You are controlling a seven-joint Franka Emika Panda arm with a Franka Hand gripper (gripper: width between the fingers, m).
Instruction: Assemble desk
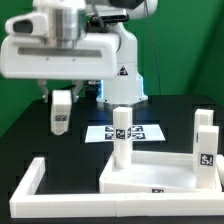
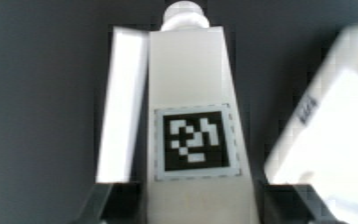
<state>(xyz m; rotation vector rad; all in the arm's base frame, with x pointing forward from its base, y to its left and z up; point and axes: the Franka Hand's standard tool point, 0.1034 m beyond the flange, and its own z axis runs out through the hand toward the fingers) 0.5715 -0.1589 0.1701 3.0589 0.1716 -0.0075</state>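
Observation:
My gripper (image 1: 60, 97) is shut on a white blocky desk leg (image 1: 61, 114) and holds it tilted above the black table, at the exterior view's left. In the wrist view the leg (image 2: 194, 90) fills the middle with its square tag facing the camera, and the dark fingers (image 2: 115, 207) press on both its sides; the gripper (image 2: 197, 208) is closed around it. The white rimmed tabletop panel (image 1: 165, 176) lies at the front right. One leg (image 1: 122, 138) stands upright at its back left corner. Two more legs (image 1: 205, 145) stand at its right side.
The marker board (image 1: 138, 132) lies flat behind the tabletop, in front of the robot base (image 1: 122, 80). A long white border rail (image 1: 30, 185) runs along the front left. A blurred white part (image 2: 336, 100) shows beside the held leg in the wrist view.

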